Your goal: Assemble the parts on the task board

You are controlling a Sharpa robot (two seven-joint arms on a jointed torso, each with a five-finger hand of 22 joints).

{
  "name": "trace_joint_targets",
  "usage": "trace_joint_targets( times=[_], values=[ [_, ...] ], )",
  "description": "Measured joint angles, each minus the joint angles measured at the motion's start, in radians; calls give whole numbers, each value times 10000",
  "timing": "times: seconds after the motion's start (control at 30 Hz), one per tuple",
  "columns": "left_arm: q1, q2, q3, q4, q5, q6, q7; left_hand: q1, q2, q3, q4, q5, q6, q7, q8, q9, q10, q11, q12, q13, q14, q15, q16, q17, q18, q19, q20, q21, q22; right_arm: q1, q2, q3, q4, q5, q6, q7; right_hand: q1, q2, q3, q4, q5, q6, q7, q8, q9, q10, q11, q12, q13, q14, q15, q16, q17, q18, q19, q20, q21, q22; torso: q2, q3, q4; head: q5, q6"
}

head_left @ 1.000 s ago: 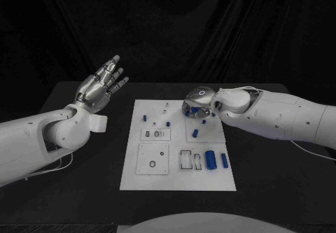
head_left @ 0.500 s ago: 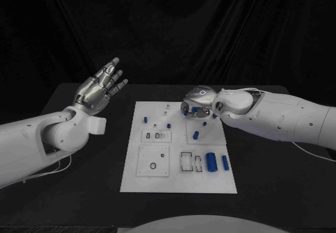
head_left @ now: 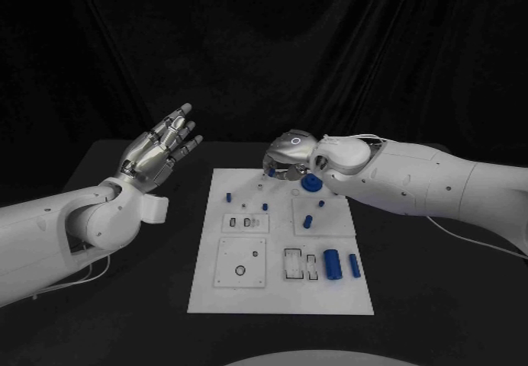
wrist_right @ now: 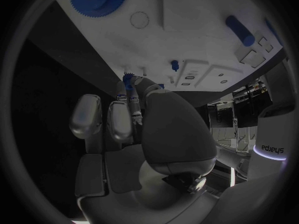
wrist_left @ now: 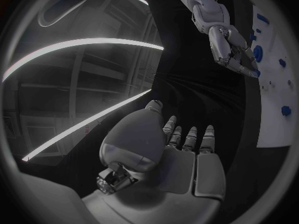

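Two white arms, smooth rounded shells, bulging at the wrist housings. The left hand (head_left: pixel 161 148) is silver metal with segmented fingers and darker gaps between the links. The right hand (head_left: pixel 288 158) is silver too, a pale glowing ring on its back; thin white cable loops over its wrist, another trails under the forearm.

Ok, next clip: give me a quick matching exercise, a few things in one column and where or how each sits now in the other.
Things:
1. left hand
2. right hand
3. blue gear
4. large blue cylinder

Places or states:
A. lying near the task board's front edge
B. raised off the board, fingers spread, holding nothing
C. over the board's far end
D. on the board beside the right hand

Pairs: 1-B, 2-C, 3-D, 4-A
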Motion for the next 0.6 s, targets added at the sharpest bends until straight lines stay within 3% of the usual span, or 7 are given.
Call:
trace_joint_targets(
  times=[0.23, 0.6],
  values=[
    [0, -149, 1, 133, -145, -145, 0, 40, -40, 0, 0, 0, 0, 0, 0, 0, 1, 1, 0, 2, 0, 0, 0, 2, 0, 0, -72, 0, 0, 5, 477, -1, -623, 96, 5, 9, 0, 0, 0, 0, -27, -14, 13, -1, 26, 88, -17, -52, -10, 0, 0, 5, 44, 2, 0, 0, 7, 55, 4, -3, 15, -21, 26],
    [0, -170, 1, 262, -238, -277, 0, 40, -40, 0, 0, -1, 0, -1, 0, -2, 1, 1, 0, 4, 0, 0, 0, 5, 0, 0, -72, 0, 0, 6, 891, 0, -1298, 152, 3, -64, -2, -2, -1, 0, -36, -52, 49, -11, 63, 89, -17, -94, -33, 0, 0, 52, 116, 4, 0, 1, 54, 143, 11, -21, -5, -80, -57]
  ],
)
